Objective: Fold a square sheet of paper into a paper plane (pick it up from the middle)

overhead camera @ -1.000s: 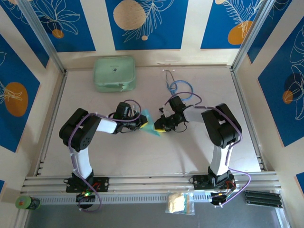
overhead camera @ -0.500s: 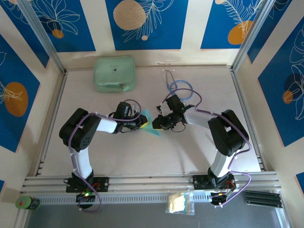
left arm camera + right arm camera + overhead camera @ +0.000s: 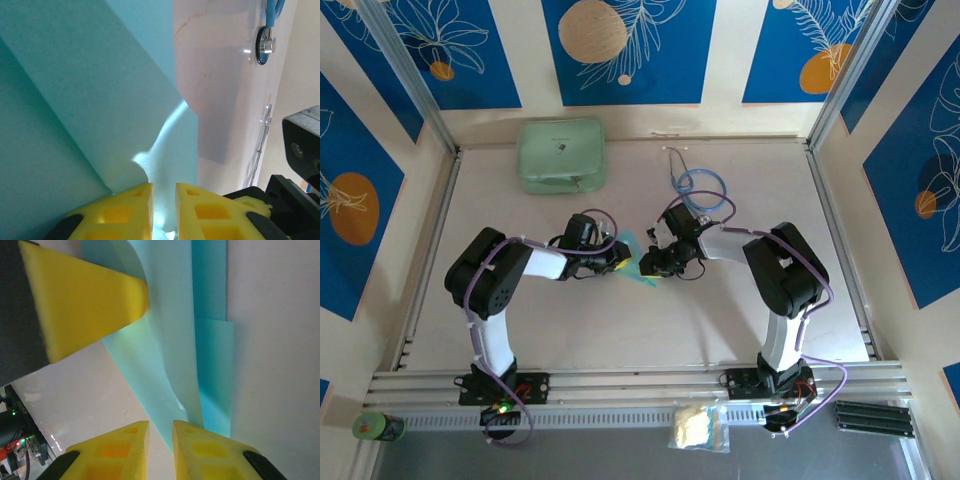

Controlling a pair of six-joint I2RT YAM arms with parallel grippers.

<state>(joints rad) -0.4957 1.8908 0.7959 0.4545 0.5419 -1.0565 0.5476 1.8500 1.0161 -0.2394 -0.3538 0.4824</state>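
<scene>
The light-blue square sheet of paper [image 3: 638, 264], folded into layers, hangs between both grippers over the middle of the table. My left gripper [image 3: 622, 262] holds its left side. In the left wrist view the paper [image 3: 100, 100] runs down into the narrow gap of that gripper [image 3: 164, 187]. My right gripper [image 3: 650, 264] meets it from the right. In the right wrist view its jaws [image 3: 161, 424] stand close together on the lower edge of the paper [image 3: 170, 340], and a left finger [image 3: 85, 305] shows at top left.
A mint-green rounded case [image 3: 560, 155] lies at the back left. A blue-tubed stethoscope [image 3: 698, 185] lies at the back centre, just behind the right arm, with its metal chest piece [image 3: 265, 46] on the table. Frame rails border the table.
The right gripper has narrowed its jaws and moved slightly left, closer to the left gripper. Less of the paper shows between them. The left arm has stayed put.
</scene>
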